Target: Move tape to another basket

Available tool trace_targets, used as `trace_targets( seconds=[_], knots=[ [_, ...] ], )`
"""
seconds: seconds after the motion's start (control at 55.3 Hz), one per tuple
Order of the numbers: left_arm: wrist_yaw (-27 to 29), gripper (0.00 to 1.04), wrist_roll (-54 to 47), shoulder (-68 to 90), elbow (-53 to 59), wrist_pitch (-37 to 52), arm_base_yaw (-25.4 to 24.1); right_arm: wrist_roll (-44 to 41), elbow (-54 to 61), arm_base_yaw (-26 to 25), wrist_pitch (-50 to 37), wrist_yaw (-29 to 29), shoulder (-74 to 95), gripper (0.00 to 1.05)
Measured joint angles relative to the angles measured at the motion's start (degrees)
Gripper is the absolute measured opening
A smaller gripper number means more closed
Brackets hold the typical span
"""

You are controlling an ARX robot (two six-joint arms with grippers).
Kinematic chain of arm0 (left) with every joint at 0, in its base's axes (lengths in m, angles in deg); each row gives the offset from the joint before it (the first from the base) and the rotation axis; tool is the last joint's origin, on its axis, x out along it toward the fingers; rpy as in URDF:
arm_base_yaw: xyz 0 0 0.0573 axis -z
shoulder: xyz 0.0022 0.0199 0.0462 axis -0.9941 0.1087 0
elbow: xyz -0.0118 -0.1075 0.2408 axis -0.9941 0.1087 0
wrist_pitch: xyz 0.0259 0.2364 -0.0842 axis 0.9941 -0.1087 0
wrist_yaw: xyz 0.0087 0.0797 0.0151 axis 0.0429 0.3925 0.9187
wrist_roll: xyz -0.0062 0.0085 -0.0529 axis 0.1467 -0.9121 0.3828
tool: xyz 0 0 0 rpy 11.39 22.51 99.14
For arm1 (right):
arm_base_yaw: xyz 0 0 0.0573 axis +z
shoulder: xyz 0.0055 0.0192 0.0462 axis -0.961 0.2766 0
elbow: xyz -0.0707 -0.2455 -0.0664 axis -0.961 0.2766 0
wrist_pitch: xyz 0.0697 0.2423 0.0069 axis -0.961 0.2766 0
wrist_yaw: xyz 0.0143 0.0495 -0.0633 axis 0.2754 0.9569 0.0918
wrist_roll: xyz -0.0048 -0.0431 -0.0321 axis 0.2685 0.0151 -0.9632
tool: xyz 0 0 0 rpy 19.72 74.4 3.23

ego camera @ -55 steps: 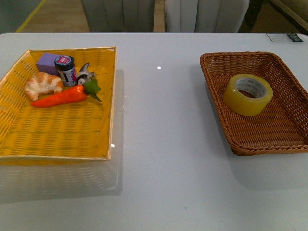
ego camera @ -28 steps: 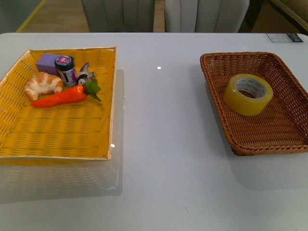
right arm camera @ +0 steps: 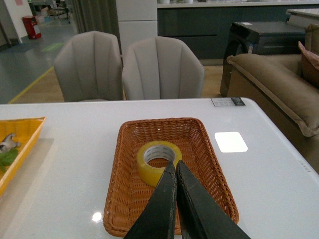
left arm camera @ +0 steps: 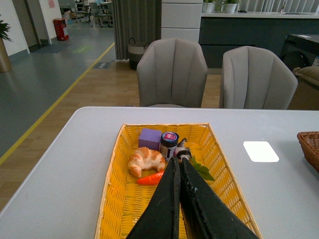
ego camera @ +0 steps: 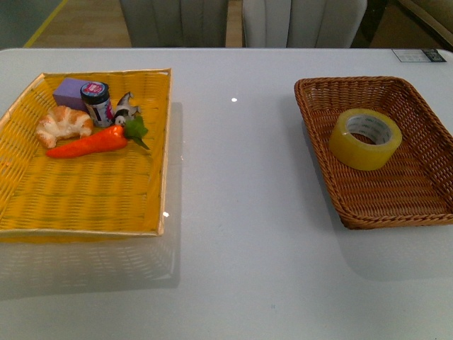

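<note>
Right wrist view: the right gripper (right arm camera: pixel 175 167) is seen with its two black fingers pressed together, nothing between them, held above the near part of the brown basket (right arm camera: pixel 124 199). In the left wrist view the left gripper (left arm camera: pixel 178 162) is likewise closed and empty, raised over the yellow basket (left arm camera: pixel 112 194). Neither arm is caught by the front view.

Two baskets are counted on the white table (ego camera: pixel 233 212), one at each side. One tape (ego camera: pixel 364 138) is found; it lies flat, hole upward, on the floor of the brown basket toward its far left part, with bare wicker around it and most room on the near side. Five things are grouped in the far left corner of the yellow basket: one croissant (ego camera: pixel 62 124), one orange carrot (ego camera: pixel 88 144) with green leaves, one purple block (ego camera: pixel 69 92), one small dark-lidded jar (ego camera: pixel 95 103) and one small grey-and-white figure (ego camera: pixel 125 108). The near half of that basket is bare.

A wide strip of smooth, glossy table is left between the baskets. The brown basket is rectangular wicker with sloping sides and a braided rim; the yellow one is a shallow woven tray. The tape is a translucent yellowish roll with a white core.
</note>
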Motion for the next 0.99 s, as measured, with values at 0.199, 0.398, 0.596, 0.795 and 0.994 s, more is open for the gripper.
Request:
trace_targets(
  seconds=[0.199,0.398,0.596,0.795,0.994],
  knots=[
    [0.0,0.27,0.0,0.0,0.0,0.0,0.0,0.0,0.0,0.0,0.0,0.0,-0.1,0.31],
    [0.0,0.64,0.0,0.0,0.0,0.0,0.0,-0.1,0.0,0.0,0.0,0.0,-0.1,0.68],
    [0.0,0.98,-0.1,0.0,0.0,0.0,0.0,0.0,0.0,0.0,0.0,0.0,-0.1,0.97],
    [0.0,0.96,-0.1,0.0,0.0,0.0,0.0,0.0,0.0,0.0,0.0,0.0,-0.1,0.96],
    [0.0,0.96,-0.1,0.0,0.0,0.0,0.0,0.0,0.0,0.0,0.0,0.0,-0.1,0.96]
  ],
)
